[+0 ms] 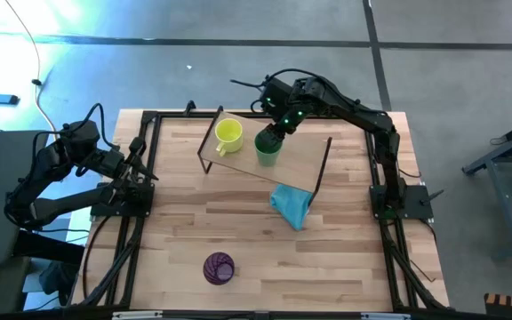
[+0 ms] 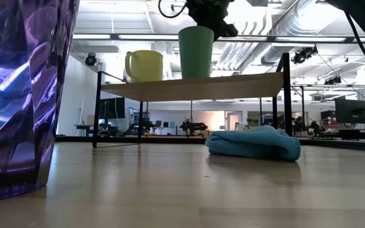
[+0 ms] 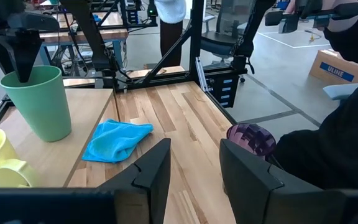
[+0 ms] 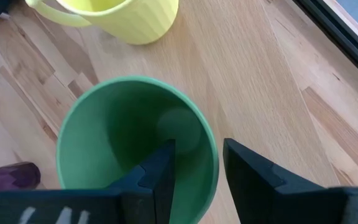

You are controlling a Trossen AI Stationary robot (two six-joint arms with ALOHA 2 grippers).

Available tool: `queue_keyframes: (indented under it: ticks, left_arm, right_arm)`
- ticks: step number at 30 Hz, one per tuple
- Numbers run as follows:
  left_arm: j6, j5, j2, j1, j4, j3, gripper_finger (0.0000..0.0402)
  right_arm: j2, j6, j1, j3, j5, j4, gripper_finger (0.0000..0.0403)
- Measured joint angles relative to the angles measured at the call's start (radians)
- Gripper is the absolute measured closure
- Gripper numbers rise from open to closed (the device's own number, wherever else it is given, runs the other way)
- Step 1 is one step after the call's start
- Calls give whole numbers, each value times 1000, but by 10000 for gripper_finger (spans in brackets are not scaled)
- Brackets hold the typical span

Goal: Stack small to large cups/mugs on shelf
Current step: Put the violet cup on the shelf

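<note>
The green cup [image 1: 268, 151] stands upright on its base on the wooden shelf [image 1: 300, 156], next to the yellow mug [image 1: 228, 133], which also stands on the shelf [image 2: 233, 83]. My right gripper [image 4: 197, 168] is open just above the green cup [image 4: 135, 137]. One finger is inside the rim and one outside, with a gap at the inner finger. The purple ribbed tumbler [image 1: 219, 268] stands on the table near its near edge. My left gripper [image 3: 194, 168] is open and empty at the table's left edge [image 1: 139, 164].
A crumpled blue cloth [image 1: 292, 204] lies on the table by the shelf's near right leg. Black frame rails [image 1: 140, 213] run along the table's left and right sides. Bare table top lies between the cloth and the tumbler [image 2: 18, 95].
</note>
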Motion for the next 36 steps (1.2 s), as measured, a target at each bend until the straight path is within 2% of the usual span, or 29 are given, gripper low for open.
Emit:
queue_keyframes:
  ticks: [10, 23, 30, 36]
  left_arm:
    - [0, 0, 0, 0, 0, 0, 275]
    - [0, 0, 0, 0, 0, 0, 275]
    - [-17, 0, 0, 0, 0, 0, 275]
    - [-34, 0, 0, 0, 0, 0, 275]
  right_arm:
    - [-29, 0, -2, 1, 0, -11, 277]
    - [-155, 14, 12, 2, 11, -6, 277]
    - [-238, 1, 72, 2, 59, -8, 277]
    - [-314, -6, 187, 2, 151, -8, 277]
